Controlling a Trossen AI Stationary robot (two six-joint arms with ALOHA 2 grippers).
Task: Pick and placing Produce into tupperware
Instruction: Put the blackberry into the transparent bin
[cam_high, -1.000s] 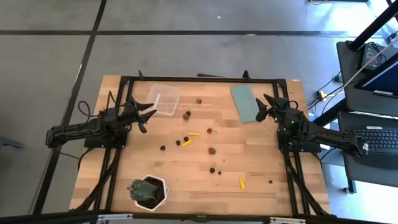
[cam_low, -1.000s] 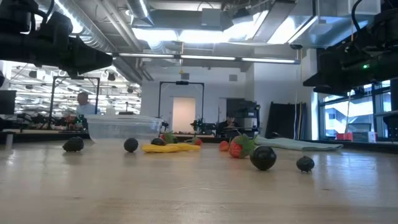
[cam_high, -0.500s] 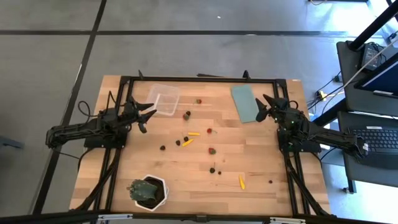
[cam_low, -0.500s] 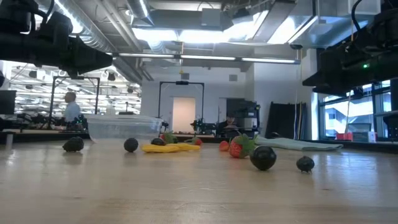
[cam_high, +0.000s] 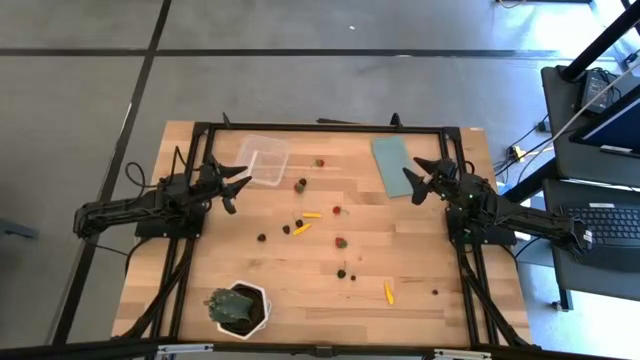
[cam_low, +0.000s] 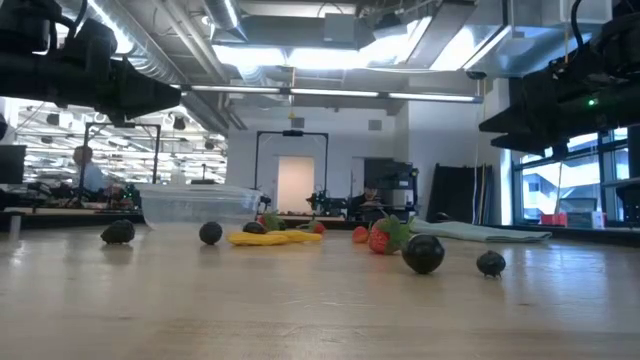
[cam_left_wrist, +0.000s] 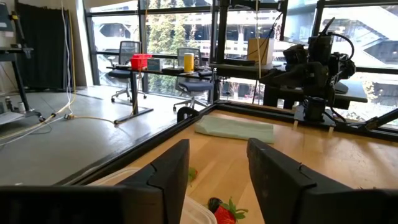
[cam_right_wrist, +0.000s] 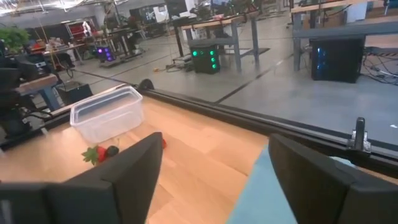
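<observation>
Wood table (cam_high: 250, 250): pale planks, black frame round the edge.
Tub (cam_high: 263, 160): clear thin plastic, squarish, rounded corners; far left, empty so far as can be seen.
Produce (cam_high: 341, 242): tiny red, dark and yellow-orange pieces, scattered mid-table, between both arms.
Left gripper (cam_high: 237, 182): fingers parted, holding nothing; just beside tub, nearest a dark piece (cam_high: 301, 185) to its right.
Right gripper (cam_high: 420, 178): spread wide, empty; over teal cloth (cam_high: 392, 165), produce lying left and nearer.
Yellow strips (cam_high: 311, 214): middle two roughly left-right or slanted, the near right one pointing toward the viewer.
</observation>
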